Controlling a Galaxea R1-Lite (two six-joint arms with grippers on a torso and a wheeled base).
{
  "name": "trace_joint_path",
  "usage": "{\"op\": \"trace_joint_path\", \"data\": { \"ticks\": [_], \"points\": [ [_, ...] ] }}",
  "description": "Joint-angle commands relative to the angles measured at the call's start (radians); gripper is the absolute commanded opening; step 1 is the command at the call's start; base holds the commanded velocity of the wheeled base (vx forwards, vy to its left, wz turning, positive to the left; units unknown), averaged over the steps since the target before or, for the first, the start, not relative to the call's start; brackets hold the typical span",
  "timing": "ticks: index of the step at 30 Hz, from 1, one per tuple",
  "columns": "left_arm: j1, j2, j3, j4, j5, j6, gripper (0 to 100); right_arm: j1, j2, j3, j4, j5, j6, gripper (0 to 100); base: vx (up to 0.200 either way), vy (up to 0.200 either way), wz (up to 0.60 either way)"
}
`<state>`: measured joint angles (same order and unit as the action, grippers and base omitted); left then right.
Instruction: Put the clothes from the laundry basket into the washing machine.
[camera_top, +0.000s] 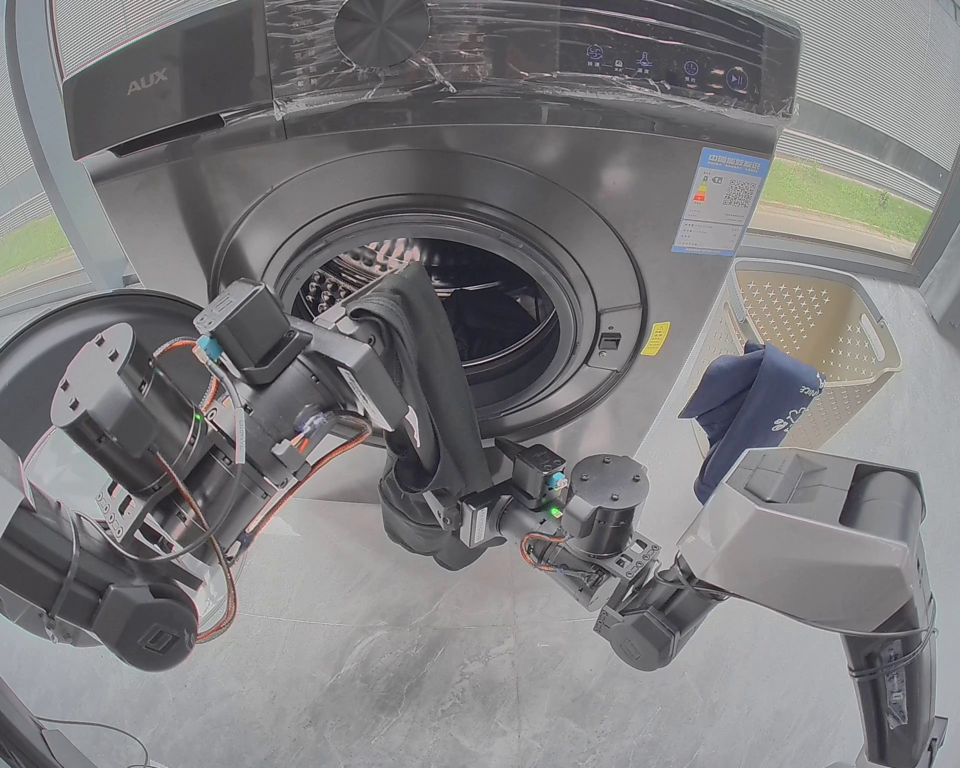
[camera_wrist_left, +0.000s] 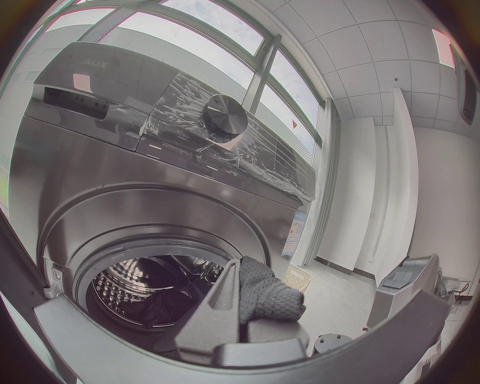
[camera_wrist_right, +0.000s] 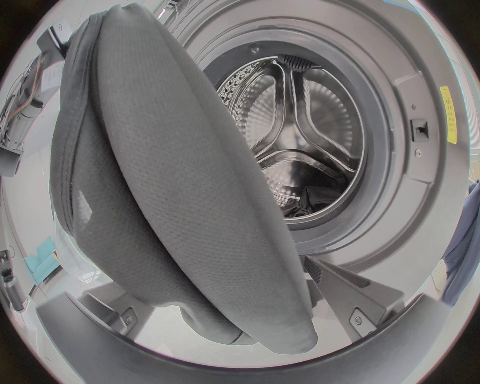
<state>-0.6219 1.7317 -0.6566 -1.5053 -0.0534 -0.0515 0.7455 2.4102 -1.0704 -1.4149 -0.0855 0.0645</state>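
While left gripper (camera_wrist_left: 246, 296) pinches one grey garment (camera_top: 436, 385), right gripper (camera_top: 468, 516) is wide open; one navy garment (camera_top: 752, 402) drapes one basket (camera_top: 835, 318).

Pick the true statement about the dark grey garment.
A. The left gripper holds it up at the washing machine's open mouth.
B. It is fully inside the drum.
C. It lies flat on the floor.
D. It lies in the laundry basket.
A: the left gripper is clamped on the top end of the dark grey garment, which hangs in front of the washing machine.
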Motion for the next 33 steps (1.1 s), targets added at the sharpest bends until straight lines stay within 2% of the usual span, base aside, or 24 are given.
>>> {"op": "trace_joint_path", "data": {
  "ticks": [1, 11, 12, 23, 30, 33],
  "points": [
    [-0.005, -0.008, 0.002, -0.001, 0.0, -0.001, 0, 0.011, 0.05, -0.049, -0.001, 0.0, 0.0, 100, 0.0, 0.0, 0.0],
    [-0.004, -0.008, 0.0, -0.001, 0.0, -0.004, 0, -0.008, 0.095, -0.115, 0.004, 0.0, -0.006, 100, 0.0, 0.0, 0.0],
    [-0.001, -0.008, 0.0, -0.001, 0.0, -0.004, 0, -0.008, 0.096, -0.117, 0.002, 0.0, -0.006, 0, 0.0, 0.0, 0.0],
    [0.045, 0.0, 0.006, 0.008, 0.003, -0.004, 0, -0.043, 0.053, -0.072, -0.032, 0.0, -0.003, 0, 0.0, 0.0, 0.0],
    [0.134, 0.025, 0.11, 0.033, 0.0, 0.005, 0, -0.086, -0.111, -0.005, -0.03, -0.002, 0.0, 0, 0.0, 0.0, 0.0],
    [0.156, 0.048, 0.167, 0.034, -0.023, 0.015, 0, -0.083, -0.155, 0.01, -0.027, -0.005, 0.003, 0, 0.0, 0.0, 0.0]
  ]
}}
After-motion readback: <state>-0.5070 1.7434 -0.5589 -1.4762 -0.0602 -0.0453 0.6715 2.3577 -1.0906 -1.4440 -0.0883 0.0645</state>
